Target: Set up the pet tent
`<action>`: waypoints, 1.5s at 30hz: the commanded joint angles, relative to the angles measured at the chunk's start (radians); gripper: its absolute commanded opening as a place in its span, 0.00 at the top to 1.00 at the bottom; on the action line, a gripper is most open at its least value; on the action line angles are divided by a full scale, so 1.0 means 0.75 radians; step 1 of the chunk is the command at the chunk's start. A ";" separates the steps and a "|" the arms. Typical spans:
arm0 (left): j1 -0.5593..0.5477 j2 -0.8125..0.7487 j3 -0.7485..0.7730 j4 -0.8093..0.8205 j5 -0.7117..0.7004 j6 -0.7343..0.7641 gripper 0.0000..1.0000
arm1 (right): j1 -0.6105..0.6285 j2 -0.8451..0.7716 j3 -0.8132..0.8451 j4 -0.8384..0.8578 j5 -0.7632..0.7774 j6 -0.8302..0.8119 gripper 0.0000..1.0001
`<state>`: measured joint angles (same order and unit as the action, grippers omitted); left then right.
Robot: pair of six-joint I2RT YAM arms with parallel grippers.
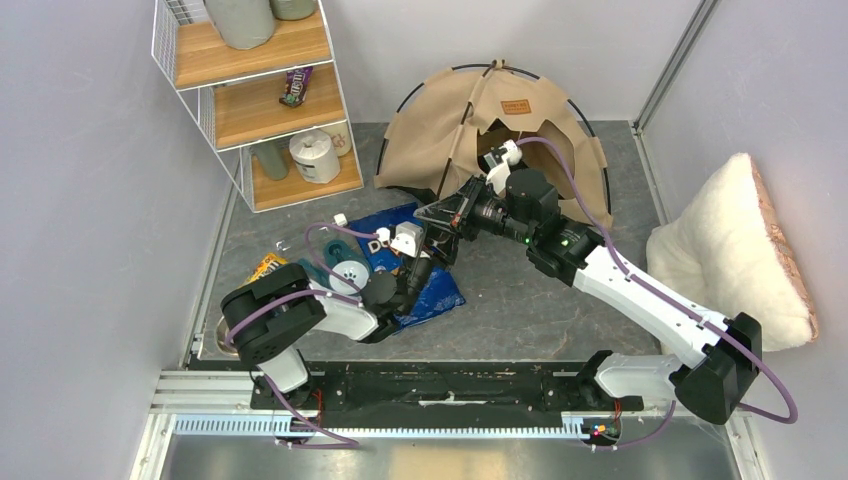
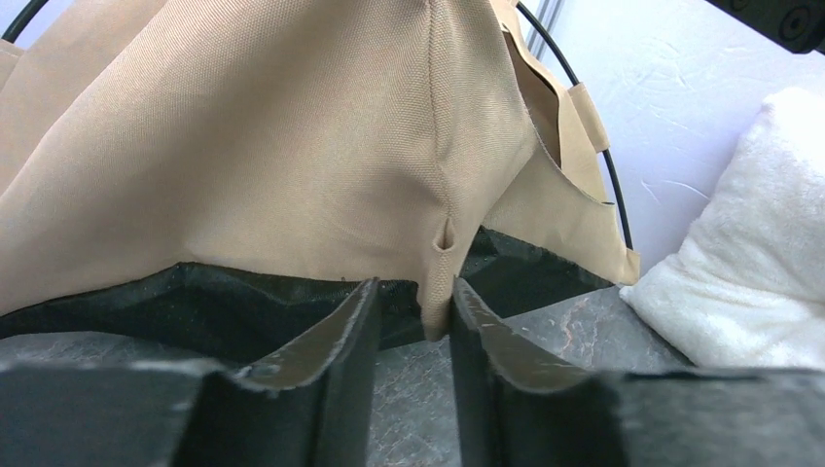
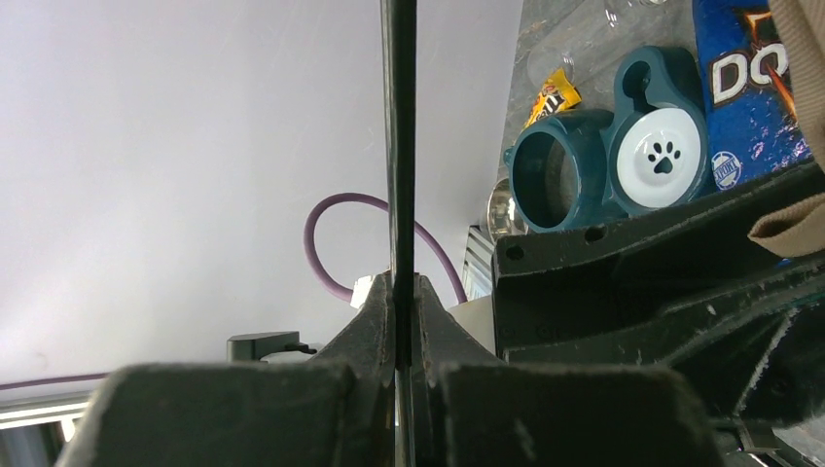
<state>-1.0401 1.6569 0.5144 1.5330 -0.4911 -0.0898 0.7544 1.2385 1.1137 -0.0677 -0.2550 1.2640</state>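
Observation:
The tan pet tent (image 1: 470, 120) stands half raised at the back of the table, with thin black poles arching over it and a brown patch label near the top. In the left wrist view the tent fabric (image 2: 292, 146) fills the frame above its black lining (image 2: 195, 302). A tan corner tab (image 2: 438, 282) hangs between the fingers of my left gripper (image 2: 413, 287), touching the right finger, with a gap on the left side; the jaws stand partly open. My right gripper (image 3: 399, 282) is shut on a thin black pole (image 3: 398, 117). Both grippers meet at the tent's front left corner (image 1: 440, 215).
A fluffy white cushion (image 1: 720, 250) leans against the right wall. A wire and wood shelf (image 1: 260, 100) stands at the back left. A blue chip bag (image 1: 430, 285), a teal pet container (image 3: 608, 161) and a yellow candy packet (image 1: 265, 265) lie beside the left arm.

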 commanded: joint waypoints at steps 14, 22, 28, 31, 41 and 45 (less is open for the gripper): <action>-0.019 -0.078 -0.090 0.030 0.094 0.073 0.98 | -0.012 -0.088 -0.064 -0.039 0.120 -0.214 1.00; -0.019 -0.139 -0.198 0.028 0.159 0.057 0.98 | -0.012 -0.192 -0.124 -0.129 0.308 -0.474 1.00; -0.019 -0.173 -0.275 0.026 0.201 0.013 0.98 | -0.013 -0.193 -0.176 0.029 0.433 -0.536 1.00; -0.020 -0.231 -0.316 -0.026 0.208 -0.023 0.98 | -0.013 -0.208 -0.213 0.145 0.483 -0.555 1.00; -0.019 -0.598 -0.244 -0.723 0.231 -0.162 0.98 | -0.012 -0.144 -0.230 0.260 0.565 -0.658 1.00; -0.020 -0.677 -0.262 -0.864 0.197 -0.155 0.98 | -0.012 -0.158 -0.239 0.298 0.572 -0.663 1.00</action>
<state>-1.0512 1.2049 0.3080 1.0447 -0.3351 -0.1673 0.7574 1.1252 0.9405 0.0605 0.0685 0.8177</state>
